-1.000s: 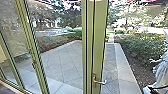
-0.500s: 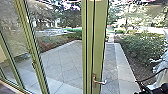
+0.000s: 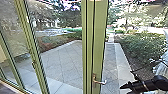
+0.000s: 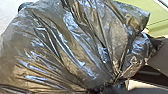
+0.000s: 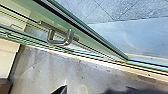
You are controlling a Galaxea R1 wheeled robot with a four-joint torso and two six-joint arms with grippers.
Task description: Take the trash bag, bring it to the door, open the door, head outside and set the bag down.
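In the head view, the right gripper (image 3: 127, 86) is pointing roughly toward nine o'clock, and the lever handle (image 3: 100, 82) on the green-framed glass door (image 3: 98, 37) is lying between nine and ten o'clock from it, near but apart. The lever's long axis is running close to a nine-to-three line, its free end facing the gripper, so a straight reach would be meeting it end-on; I'm judging that coming across the bar would be giving a better hold. The right arm (image 3: 150, 85) is looking like the nearer one for this. In the left wrist view, the black plastic trash bag (image 4: 70, 50) is bunching tightly at its neck, and I'm taking the left gripper (image 4: 107, 89) to be clamping it there, leaving the right one for the door. In the right wrist view, the handle is standing out from the frame with nothing gripping it; whether the right gripper is opening or closing, I'm not able to tell.
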